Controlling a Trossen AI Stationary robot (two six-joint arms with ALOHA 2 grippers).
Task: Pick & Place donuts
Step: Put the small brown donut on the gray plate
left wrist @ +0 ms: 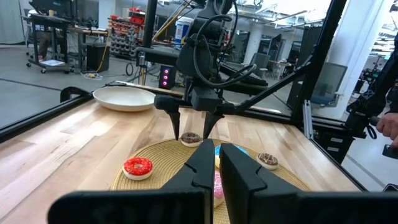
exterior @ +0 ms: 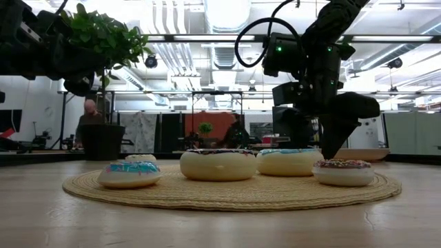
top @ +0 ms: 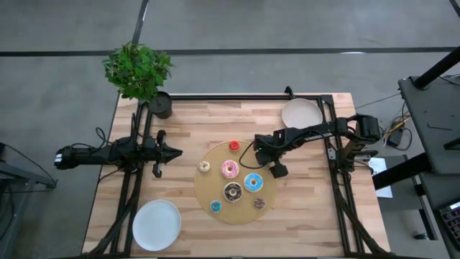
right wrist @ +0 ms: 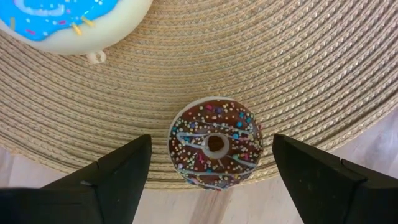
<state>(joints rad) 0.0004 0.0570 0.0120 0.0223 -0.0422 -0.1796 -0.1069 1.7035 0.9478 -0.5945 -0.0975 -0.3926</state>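
A tan woven disc (top: 215, 188) holds several donuts: red (top: 233, 146), cream (top: 204, 167), pink (top: 229, 170), blue (top: 252, 182), large chocolate (top: 232, 191), tiny blue (top: 215, 207) and tiny chocolate (top: 259, 203). One more tiny chocolate donut (right wrist: 215, 142) with sprinkles lies flat near the disc's right edge. My right gripper (right wrist: 211, 140) hangs open right above it and hides it in the high view. Its two fingers point down, one on either side of the donut (left wrist: 191, 138), apart from it. My left gripper (left wrist: 216, 177) is shut, level above the table left of the disc.
One white plate (top: 302, 113) sits at the far right corner, another (top: 156, 224) at the near left. A potted plant (top: 138, 72) stands at the far left corner. Bare wood surrounds the disc. A person's hand (left wrist: 388, 124) shows beyond the table's near side.
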